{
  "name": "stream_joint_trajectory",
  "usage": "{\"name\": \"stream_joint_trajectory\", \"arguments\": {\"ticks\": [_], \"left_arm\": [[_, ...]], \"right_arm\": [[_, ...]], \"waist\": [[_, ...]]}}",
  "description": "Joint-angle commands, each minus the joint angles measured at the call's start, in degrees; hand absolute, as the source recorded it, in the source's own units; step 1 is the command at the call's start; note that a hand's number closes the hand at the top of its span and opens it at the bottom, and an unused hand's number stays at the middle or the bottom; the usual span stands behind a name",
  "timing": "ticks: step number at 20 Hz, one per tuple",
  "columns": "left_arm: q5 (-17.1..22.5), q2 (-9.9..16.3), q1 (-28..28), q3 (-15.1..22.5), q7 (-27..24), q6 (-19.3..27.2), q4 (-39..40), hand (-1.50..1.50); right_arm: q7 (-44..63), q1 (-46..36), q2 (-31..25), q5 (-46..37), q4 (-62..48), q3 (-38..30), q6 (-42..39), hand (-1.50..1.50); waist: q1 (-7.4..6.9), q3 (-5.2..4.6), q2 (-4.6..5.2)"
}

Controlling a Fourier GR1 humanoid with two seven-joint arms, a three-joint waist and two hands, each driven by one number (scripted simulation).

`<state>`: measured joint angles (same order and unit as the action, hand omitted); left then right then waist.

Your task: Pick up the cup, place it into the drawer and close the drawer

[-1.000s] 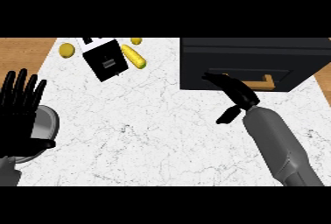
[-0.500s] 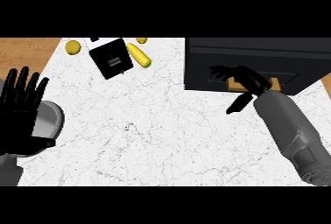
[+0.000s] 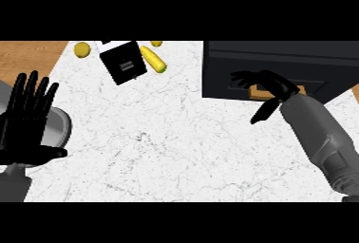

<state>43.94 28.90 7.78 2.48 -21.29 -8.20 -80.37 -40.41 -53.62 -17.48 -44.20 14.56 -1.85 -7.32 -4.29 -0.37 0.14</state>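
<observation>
At right, right hand (image 3: 270,85) sits at drawer (image 3: 280,71) front, fingers curled near handle (image 3: 270,94), holding nothing visible. Cup not in view, maybe inside. Left hand (image 3: 28,118) rests open at left over grey bowl (image 3: 60,128). Risk: fingers slip off handle, drawer stays ajar.

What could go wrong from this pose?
1. The right hand, fingers curled at the drawer front, partly hides the wooden handle; whether it has caught it cannot be told, so it might slip off.
2. No cup is clearly visible, so placing could stall.
</observation>
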Motion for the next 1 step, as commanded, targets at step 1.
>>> {"name": "stream_joint_trajectory", "arguments": {"ticks": [1], "left_arm": [[-1.93,-1.19,0.00,0.86,-1.61,-0.37,2.04,-1.50]], "right_arm": [[6.11,-3.77,-3.62,-0.50,-3.74,-1.59,3.01,-1.50]], "waist": [[-0.55,0.51,2.19]]}}
